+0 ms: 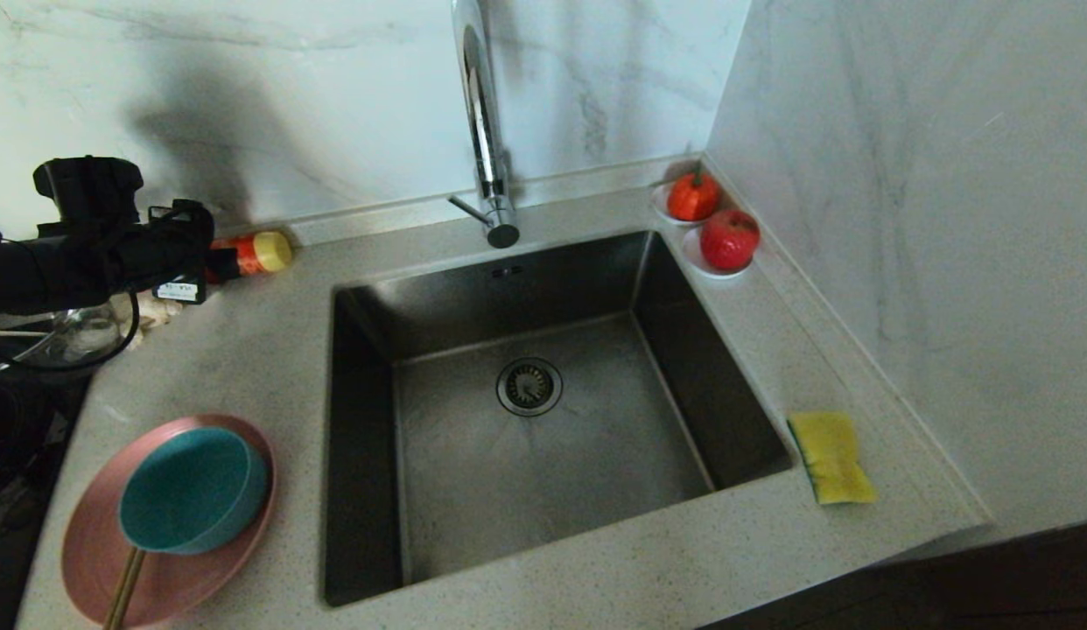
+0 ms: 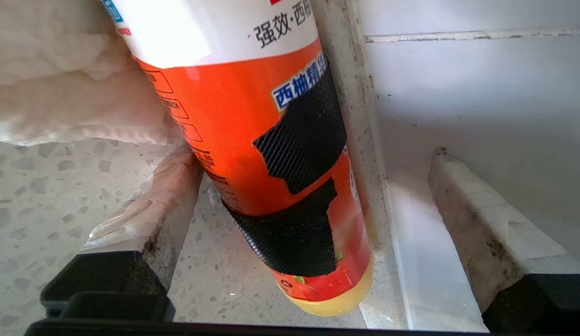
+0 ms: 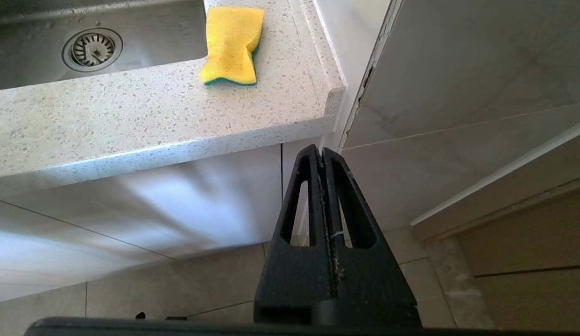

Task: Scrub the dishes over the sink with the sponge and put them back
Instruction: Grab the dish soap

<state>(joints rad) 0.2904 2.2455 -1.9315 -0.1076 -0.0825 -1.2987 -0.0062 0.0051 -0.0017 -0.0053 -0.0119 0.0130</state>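
The pink plate [image 1: 88,542] lies on the counter left of the sink [image 1: 543,455], with the teal bowl [image 1: 193,490] on it and a thin wooden stick [image 1: 123,595] poking out from under the bowl. The yellow sponge [image 1: 831,457] [image 3: 231,44] lies on the counter right of the sink. My left gripper [image 1: 213,259] [image 2: 308,156] is at the back left by the wall, open, with its fingers [image 2: 150,210] on either side of an orange detergent bottle [image 2: 271,140]. My right gripper [image 3: 321,151] hangs shut and empty below the counter's front edge.
A tall chrome tap [image 1: 487,131] rises behind the sink, which holds only its drain strainer [image 1: 529,386]. Two white saucers with red fruit [image 1: 710,223] sit in the back right corner. A clear glass jug [image 1: 62,337] stands under my left arm. A white cloth [image 2: 61,93] lies beside the bottle.
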